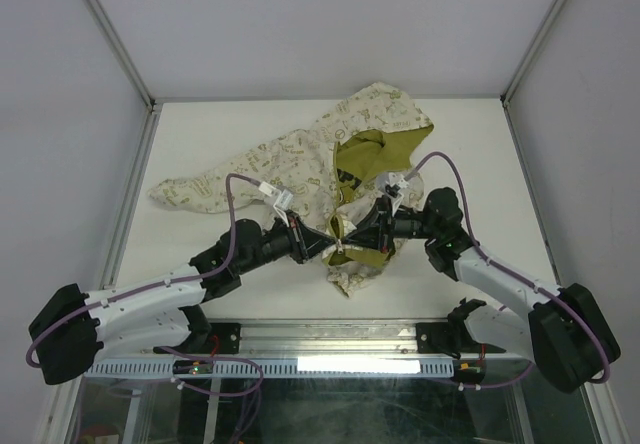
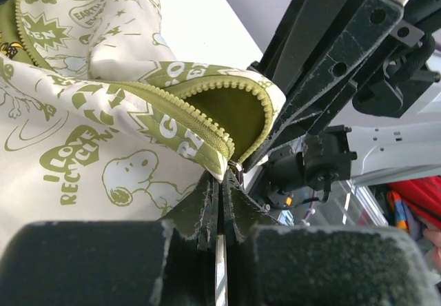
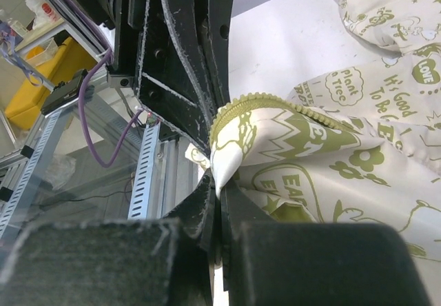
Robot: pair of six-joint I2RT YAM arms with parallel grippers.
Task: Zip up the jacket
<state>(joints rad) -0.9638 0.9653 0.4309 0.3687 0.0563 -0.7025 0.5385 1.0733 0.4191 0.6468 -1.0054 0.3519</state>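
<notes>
The jacket, cream with olive-green prints and olive lining, lies open on the white table with its hood at the back right and a sleeve stretched left. Both grippers meet at its lower front edge. My left gripper is shut on the jacket's zipper edge, where olive zipper teeth curve up. My right gripper is shut on a cream corner of the jacket, with zipper teeth just above. The fingertips of both grippers nearly touch. I cannot tell where the zipper slider is.
The table has raised walls at left, right and back. Its near edge carries a metal rail between the arm bases. The jacket's left sleeve lies beside the left arm.
</notes>
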